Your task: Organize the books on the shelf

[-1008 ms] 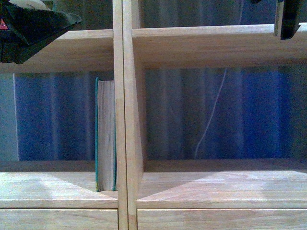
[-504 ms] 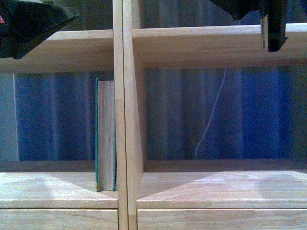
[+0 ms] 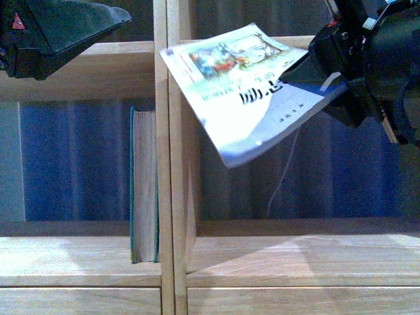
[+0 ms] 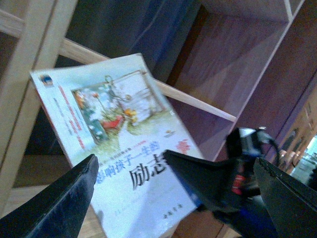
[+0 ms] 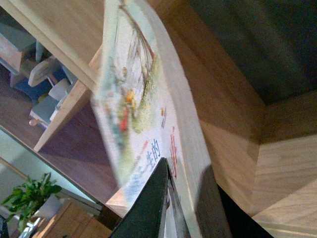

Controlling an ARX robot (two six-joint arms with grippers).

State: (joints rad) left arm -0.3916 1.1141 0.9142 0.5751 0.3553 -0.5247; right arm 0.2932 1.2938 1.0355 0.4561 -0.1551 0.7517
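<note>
My right gripper (image 3: pixel 308 65) is shut on the thin white paperback (image 3: pixel 246 88), holding it by one edge, tilted, in front of the shelf's right compartment near the central divider (image 3: pixel 172 197). The paperback also shows in the left wrist view (image 4: pixel 114 148) and edge-on in the right wrist view (image 5: pixel 133 109), where my gripper (image 5: pixel 166 198) clamps it. The thicker teal-covered book (image 3: pixel 144 187) stands upright in the left compartment against the divider. My left gripper (image 4: pixel 173 193) is open and empty, at the upper left in the front view (image 3: pixel 59 33), with the paperback seen beyond its fingers.
The light wooden shelf (image 3: pixel 295 256) has a board above (image 3: pixel 85 72) and drawer fronts (image 3: pixel 79 300) below. A blue curtain and a white cord (image 3: pixel 289 157) show through the open back. A darker wooden cabinet (image 4: pixel 237 64) stands beyond in the left wrist view.
My right gripper has come down from the top right edge, bringing the paperback into full view before the right compartment. My left gripper has shifted slightly to the right.
</note>
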